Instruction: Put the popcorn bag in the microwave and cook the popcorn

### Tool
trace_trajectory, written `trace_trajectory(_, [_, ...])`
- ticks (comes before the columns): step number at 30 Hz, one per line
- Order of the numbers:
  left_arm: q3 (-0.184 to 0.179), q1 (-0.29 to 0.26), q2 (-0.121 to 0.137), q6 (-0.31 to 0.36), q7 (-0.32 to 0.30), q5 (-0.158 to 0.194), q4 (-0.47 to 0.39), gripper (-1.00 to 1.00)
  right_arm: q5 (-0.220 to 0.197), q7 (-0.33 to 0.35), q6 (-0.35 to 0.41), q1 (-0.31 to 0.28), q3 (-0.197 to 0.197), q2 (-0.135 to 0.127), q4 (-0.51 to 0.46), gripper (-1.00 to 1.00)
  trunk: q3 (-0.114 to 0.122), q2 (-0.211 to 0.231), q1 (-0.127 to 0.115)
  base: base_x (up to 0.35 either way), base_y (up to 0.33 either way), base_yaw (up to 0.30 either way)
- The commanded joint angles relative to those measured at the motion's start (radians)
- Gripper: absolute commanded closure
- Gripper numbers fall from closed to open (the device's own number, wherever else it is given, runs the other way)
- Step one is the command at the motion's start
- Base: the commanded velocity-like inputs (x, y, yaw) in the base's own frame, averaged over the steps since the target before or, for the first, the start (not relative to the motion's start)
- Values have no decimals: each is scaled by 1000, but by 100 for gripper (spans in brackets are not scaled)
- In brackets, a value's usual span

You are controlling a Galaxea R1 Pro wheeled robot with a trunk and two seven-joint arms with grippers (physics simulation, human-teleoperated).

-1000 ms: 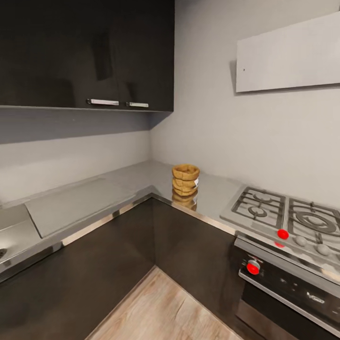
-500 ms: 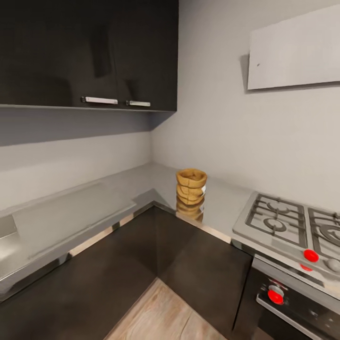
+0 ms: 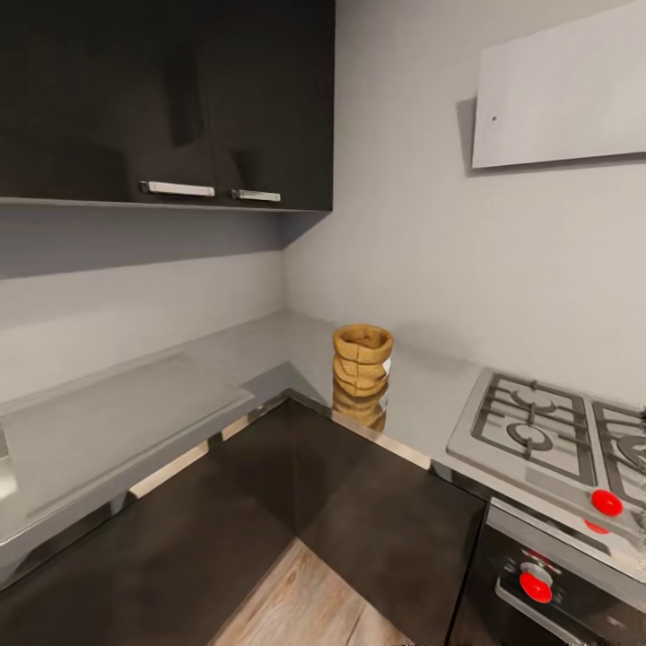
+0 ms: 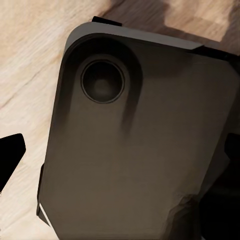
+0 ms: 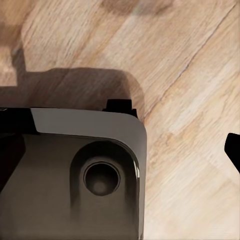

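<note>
Head view, I see the popcorn bag [image 3: 362,360] upright on the countertop [image 3: 269,345], left of the gas hob [image 3: 538,431], claw states I cannot tell.

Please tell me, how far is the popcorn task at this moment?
Nothing looks done: the popcorn bag stands untouched on the countertop, near the inner corner, beside the gas hob. In hand is only the approach; both wrist views look down at the robot's dark base and wood floor. Grasping, loading the microwave and heating remain.
</note>
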Motion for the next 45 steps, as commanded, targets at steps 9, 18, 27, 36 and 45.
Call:
trace_trajectory(9, [2,0,0,-2,0,6,-1,-100,8,2,-6,-1,-10,-3,3,-100,-1,-1,0,0,0,-177])
trace_trajectory(18, [3,0,0,-2,0,7,-1,-100,8,2,-6,-1,-10,-4,3,-100,-1,-1,0,0,0,-180])
trace_trajectory(27, [-1,0,0,-2,0,8,-1,-100,8,2,-6,-1,-9,-5,3,-100,-1,-1,0,0,4,-170])
trace_trajectory(36, [-2,0,0,-2,0,8,-1,-100,9,2,-6,-1,-9,-7,2,-100,-1,-1,0,0,147,-16])
trace_trajectory(45, [-2,0,0,-2,0,8,-1,-100,9,2,-6,-1,-10,-6,2,-100,-1,-1,0,0,216,0])
